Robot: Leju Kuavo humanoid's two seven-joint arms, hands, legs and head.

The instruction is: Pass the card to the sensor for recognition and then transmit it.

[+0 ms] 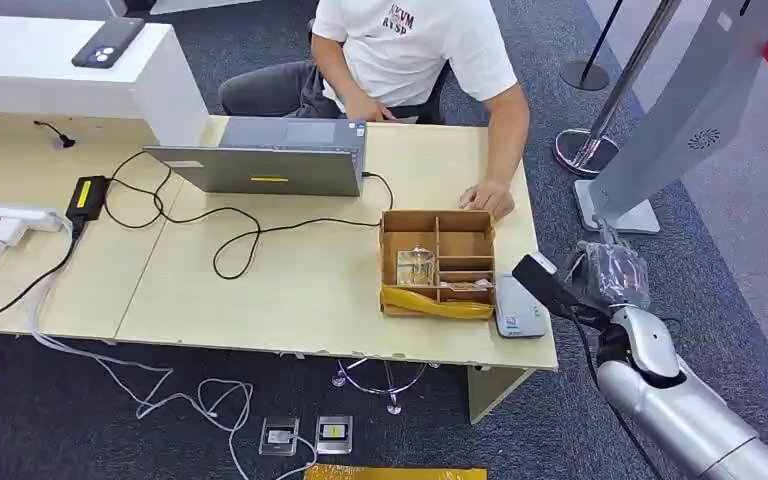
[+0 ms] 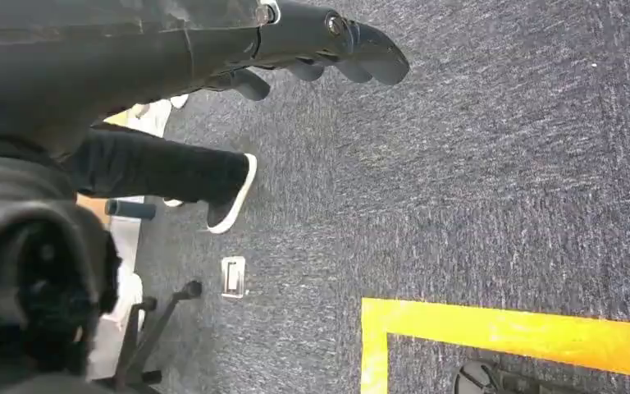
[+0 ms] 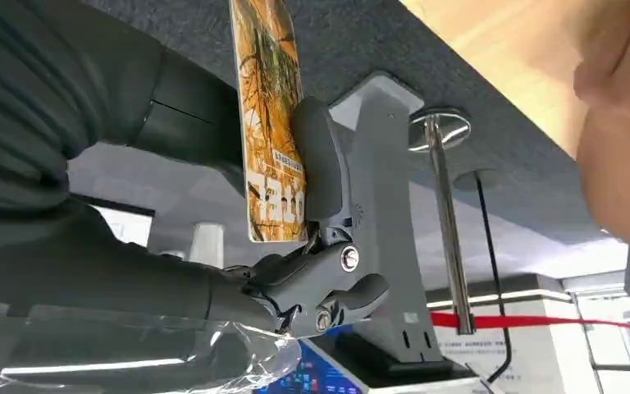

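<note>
My right hand (image 1: 605,285) hangs just off the table's right front corner, its wrist wrapped in clear plastic. It pinches an orange patterned card (image 3: 271,123) between the thumb (image 3: 320,164) and the fingers. In the head view the card (image 1: 545,285) is off the table, away from the grey card sensor (image 1: 516,308), which lies flat on the table corner. My left hand (image 2: 320,45) hangs over the dark carpet and holds nothing, its fingers loosely apart.
A person sits across the table (image 1: 290,290) with one hand (image 1: 487,198) resting beside a wooden compartment box (image 1: 437,262). A laptop (image 1: 270,160), cables and a power strip (image 1: 0,215) lie to the left. A grey kiosk (image 1: 680,110) and a stanchion (image 1: 590,150) stand to the right.
</note>
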